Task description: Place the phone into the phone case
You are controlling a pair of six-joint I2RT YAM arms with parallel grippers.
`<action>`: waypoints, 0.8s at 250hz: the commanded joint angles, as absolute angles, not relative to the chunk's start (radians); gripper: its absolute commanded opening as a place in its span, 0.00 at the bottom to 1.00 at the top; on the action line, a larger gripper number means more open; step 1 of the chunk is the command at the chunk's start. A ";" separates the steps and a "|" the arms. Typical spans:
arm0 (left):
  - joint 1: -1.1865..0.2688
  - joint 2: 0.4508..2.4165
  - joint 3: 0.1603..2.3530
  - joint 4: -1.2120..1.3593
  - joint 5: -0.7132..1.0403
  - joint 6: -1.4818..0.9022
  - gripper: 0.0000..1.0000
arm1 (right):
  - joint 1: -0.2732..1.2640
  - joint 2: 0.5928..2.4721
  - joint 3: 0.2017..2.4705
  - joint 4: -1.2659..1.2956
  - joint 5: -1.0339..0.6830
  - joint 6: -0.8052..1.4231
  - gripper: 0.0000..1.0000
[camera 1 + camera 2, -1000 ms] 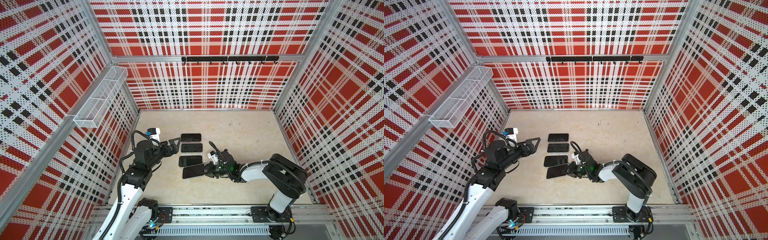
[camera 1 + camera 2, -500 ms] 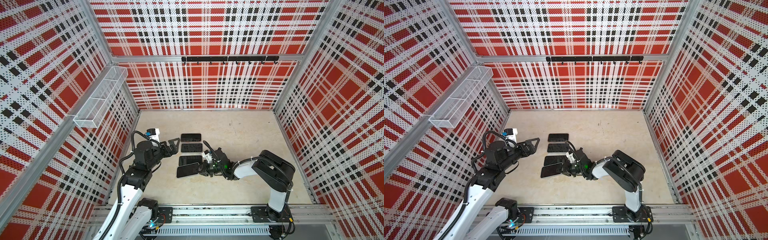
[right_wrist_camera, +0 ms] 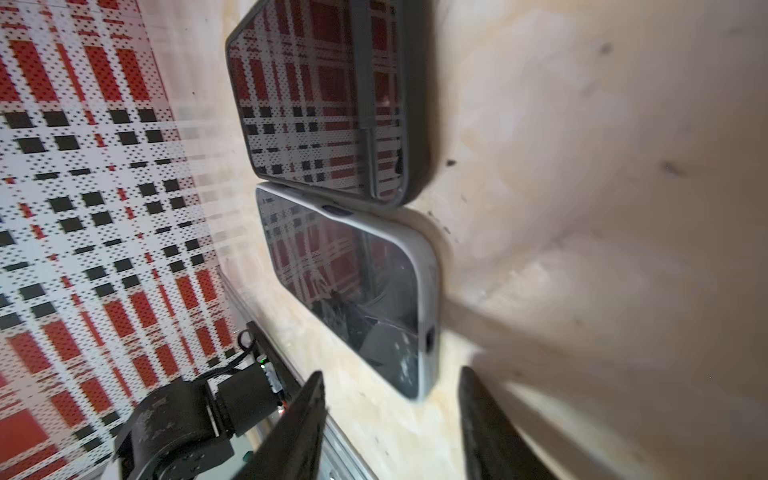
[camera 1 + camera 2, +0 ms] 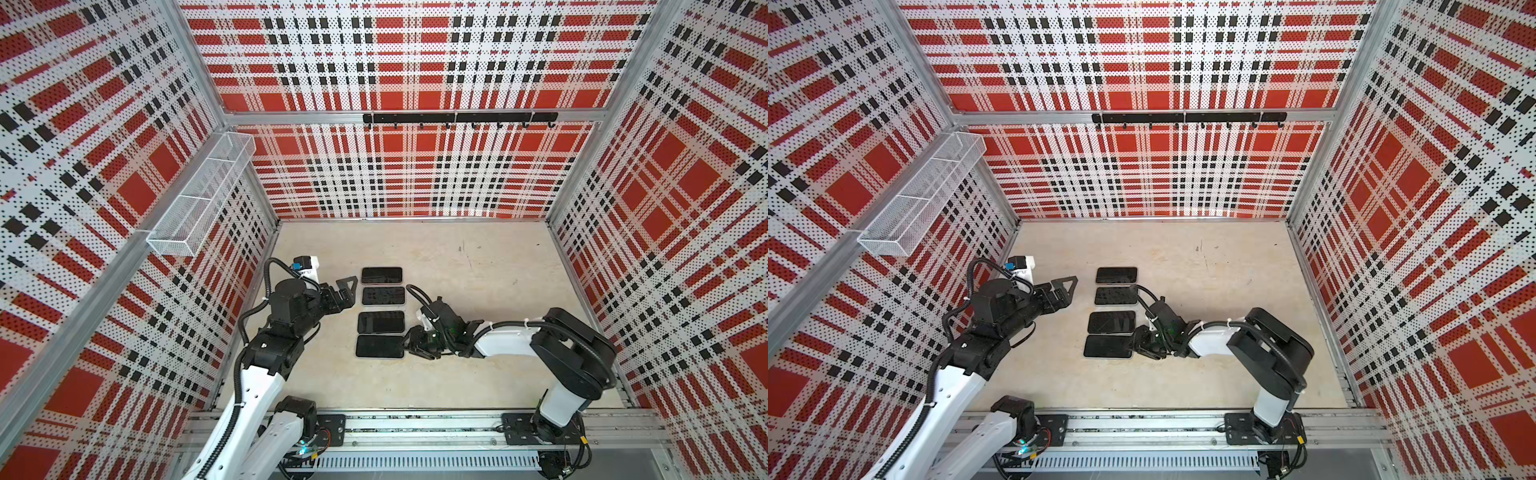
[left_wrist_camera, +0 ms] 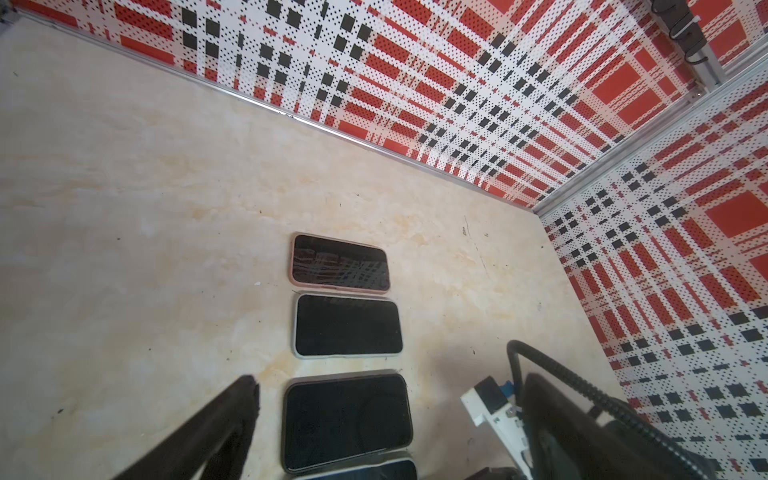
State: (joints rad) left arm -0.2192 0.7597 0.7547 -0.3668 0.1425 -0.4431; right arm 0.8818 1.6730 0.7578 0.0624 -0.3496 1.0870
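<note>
Since the phone (image 3: 340,282) looks seated in its white case (image 3: 430,291), my right gripper (image 4: 415,345) sits part-open and empty just off that case's end, left gripper (image 4: 348,291) wide, empty, well clear.

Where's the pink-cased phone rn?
In both top views the pink-cased phone lies at the far end of the four-phone column, left of centre, just behind a pale-cased phone.

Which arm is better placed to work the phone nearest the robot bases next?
Right. The right end effector sits at the short end of the nearest phone, jaws apart and empty. The left end effector hangs open up by the farthest phone, on the row's other side.
</note>
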 commanded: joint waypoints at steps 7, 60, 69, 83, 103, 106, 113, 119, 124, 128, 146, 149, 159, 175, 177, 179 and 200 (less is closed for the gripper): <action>-0.228 0.775 0.825 -0.428 0.026 -0.372 1.00 | 0.884 1.568 0.859 -0.280 -0.104 0.946 0.61; -0.215 0.825 0.853 -0.461 -0.257 -0.344 1.00 | 0.792 1.409 0.993 -0.528 0.172 0.722 0.67; -0.207 0.839 0.838 -0.435 -0.279 -0.318 1.00 | 0.747 1.373 1.005 -0.536 0.203 0.676 0.67; -0.198 0.862 0.790 -0.361 -0.301 -0.252 1.00 | 0.672 1.310 1.013 -0.529 0.262 0.593 0.67; -0.191 0.886 0.714 -0.260 -0.339 -0.234 1.00 | 0.576 1.202 0.986 -0.462 0.366 0.475 0.67; -0.187 0.888 0.703 -0.248 -0.339 -0.233 1.00 | 0.564 1.183 0.976 -0.442 0.377 0.458 0.67; -0.183 0.891 0.680 -0.223 -0.336 -0.228 1.00 | 0.537 1.140 0.949 -0.394 0.403 0.405 0.67; -0.179 0.888 0.660 -0.198 -0.327 -0.226 1.00 | 0.518 1.102 0.924 -0.356 0.429 0.369 0.67; -0.176 0.884 0.642 -0.173 -0.323 -0.224 1.00 | 0.507 1.068 0.900 -0.319 0.450 0.343 0.67; -0.174 0.881 0.627 -0.153 -0.323 -0.226 1.00 | 0.499 1.042 0.880 -0.287 0.464 0.320 0.67; -0.167 0.860 0.581 -0.110 -0.351 -0.245 1.00 | 0.478 0.920 0.771 -0.132 0.523 0.192 0.67; -0.166 0.857 0.576 -0.104 -0.355 -0.246 1.00 | 0.477 0.899 0.750 -0.104 0.531 0.167 0.67; -0.163 0.848 0.561 -0.089 -0.374 -0.241 1.00 | 0.477 0.834 0.686 -0.022 0.562 0.096 0.70; -0.163 0.841 0.552 -0.084 -0.421 -0.231 0.99 | 0.474 0.741 0.586 0.096 0.597 0.001 0.74; -0.163 0.842 0.550 -0.084 -0.425 -0.228 1.00 | 0.473 0.732 0.574 0.110 0.600 -0.009 0.74; -0.163 0.843 0.550 -0.081 -0.429 -0.227 1.00 | 0.473 0.722 0.562 0.123 0.602 -0.019 0.75; -0.153 0.864 0.517 -0.023 -0.437 -0.189 0.99 | 0.471 0.665 0.453 0.242 0.598 -0.135 0.80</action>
State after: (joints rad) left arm -0.1684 0.8658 0.5404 -0.1608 -0.3599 -0.2359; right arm 0.4763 0.7269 0.5797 -0.0315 0.5220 0.1345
